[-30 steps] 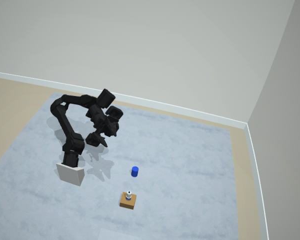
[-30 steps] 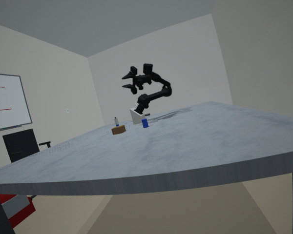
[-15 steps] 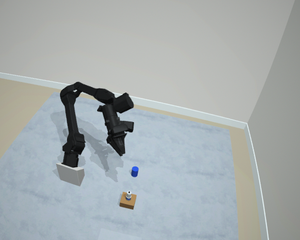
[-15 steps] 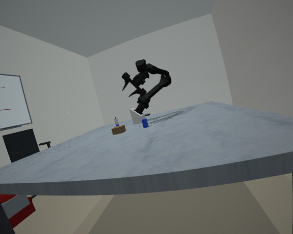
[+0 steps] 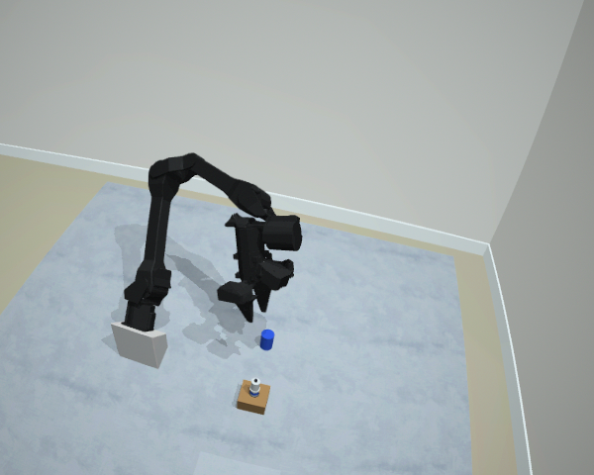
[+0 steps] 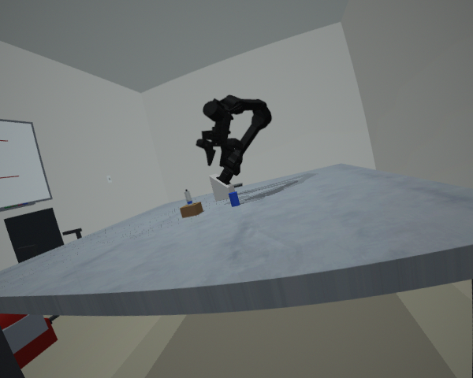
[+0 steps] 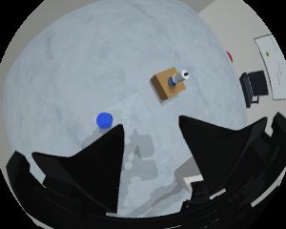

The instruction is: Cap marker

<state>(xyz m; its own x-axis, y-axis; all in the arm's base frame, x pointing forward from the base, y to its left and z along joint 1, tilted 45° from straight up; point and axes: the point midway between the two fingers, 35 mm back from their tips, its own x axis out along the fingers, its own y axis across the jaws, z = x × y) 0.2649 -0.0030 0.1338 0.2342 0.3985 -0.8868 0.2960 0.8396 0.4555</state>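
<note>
Currently the gripper (image 5: 256, 310) is held above the table (image 6: 351, 227), jaws partly open, nothing gripped. Blue cap (image 5: 267, 339) stands loose just below it, well inside the edges. Marker (image 5: 254, 387) sits upright in the holder block (image 5: 253, 399) nearby, apparently uncapped.

An office or meeting room: a wall-mounted whiteboard (image 6: 13, 162) with marker lines, a black office chair (image 6: 33, 234) below it, plain grey walls and a large grey bench (image 6: 310, 227).

blue cap (image 5: 267, 339); brown block (image 5: 253, 397); white-grey marker (image 5: 254, 386), blue band; black arm (image 5: 158, 230); mottled grey-blue table (image 5: 363, 332).
</note>
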